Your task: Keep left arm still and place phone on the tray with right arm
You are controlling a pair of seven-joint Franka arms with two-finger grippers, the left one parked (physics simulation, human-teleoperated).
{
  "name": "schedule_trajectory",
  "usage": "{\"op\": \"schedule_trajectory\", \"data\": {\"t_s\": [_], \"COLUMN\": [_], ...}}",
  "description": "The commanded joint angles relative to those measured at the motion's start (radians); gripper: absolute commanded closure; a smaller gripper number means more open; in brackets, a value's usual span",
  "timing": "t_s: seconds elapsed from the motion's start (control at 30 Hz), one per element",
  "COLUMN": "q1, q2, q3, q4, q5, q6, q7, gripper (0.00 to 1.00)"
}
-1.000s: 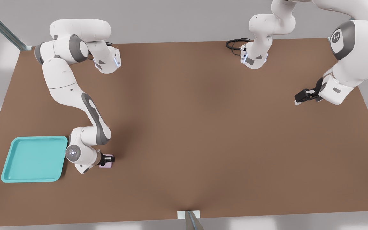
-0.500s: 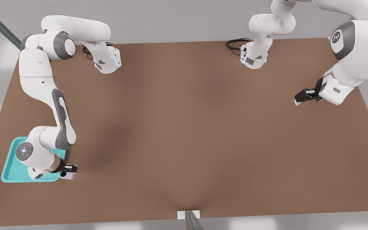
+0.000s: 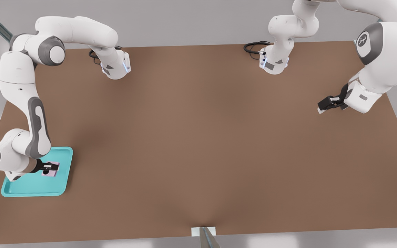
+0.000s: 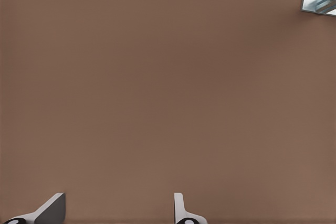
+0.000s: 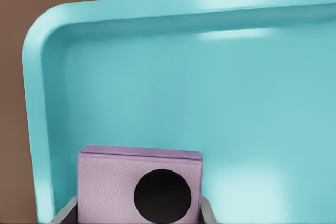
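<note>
Over the turquoise tray (image 3: 29,187), toward its edge nearest the front view's right, the right arm's gripper (image 3: 53,167) is holding the phone (image 3: 50,174), fingers pinching its sides. The pale pink, grainy, squarish phone is showing one round black lens; the smooth, low-rimmed, round-cornered tray is sitting on the brown desk (image 3: 198,137).

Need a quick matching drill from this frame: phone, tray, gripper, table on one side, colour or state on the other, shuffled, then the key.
Things:
1. phone
2. tray
3. gripper
4. table

Descriptions:
A. turquoise, low rim
B. brown, bears the tray
C. pale pink, held over the tray floor
D. black, jaws shut on the phone

Pairs: 1-C, 2-A, 3-D, 4-B
</note>
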Motion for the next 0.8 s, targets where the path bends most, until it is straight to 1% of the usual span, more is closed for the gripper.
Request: {"op": "schedule_trajectory", "data": {"t_s": [0.0,0.03,0.13,0.17,0.23,0.27,0.3,0.37,0.4,0.43,0.47,0.5,0.53,0.57,0.63,0.77], "q1": [-0.003,-0.002,0.000,0.011,0.018,0.053,0.115,0.248,0.261,0.258,0.343,0.541,0.555,0.541,0.523,0.523], "q2": [0.003,0.003,-0.012,-0.054,-0.161,-0.227,-0.258,-0.331,-0.365,-0.432,-0.526,-0.597,-0.705,-0.727,-0.729,-0.740], "q3": [0.000,0.000,0.008,0.013,0.059,0.092,0.094,0.109,0.126,0.132,0.042,-0.200,-0.216,-0.213,-0.197,-0.197], "q4": [0.001,0.002,0.036,0.065,0.068,0.094,0.142,0.171,0.171,0.146,0.079,0.060,-0.066,-0.095,-0.099,-0.121], "q5": [-0.001,-0.001,-0.002,-0.002,-0.004,-0.009,-0.034,-0.044,-0.041,-0.030,-0.019,0.079,0.080,0.080,0.085,0.085], "q6": [-0.004,-0.006,-0.010,-0.029,-0.066,-0.165,-0.266,-0.401,-0.412,-0.415,-0.420,-0.420,-0.423,-0.423,-0.432,-0.425], "q7": [-0.228,-0.230,-0.228,-0.225,-0.204,-0.129,-0.052,0.132,0.165,0.174,0.215,0.295,0.299,0.289,0.278,0.278], "gripper": [0.07,0.00,0.00,0.00,0.00,0.00,0.00,0.00,0.00,0.00,0.00,0.00,0.00,0.00,0.00,0.00]}}
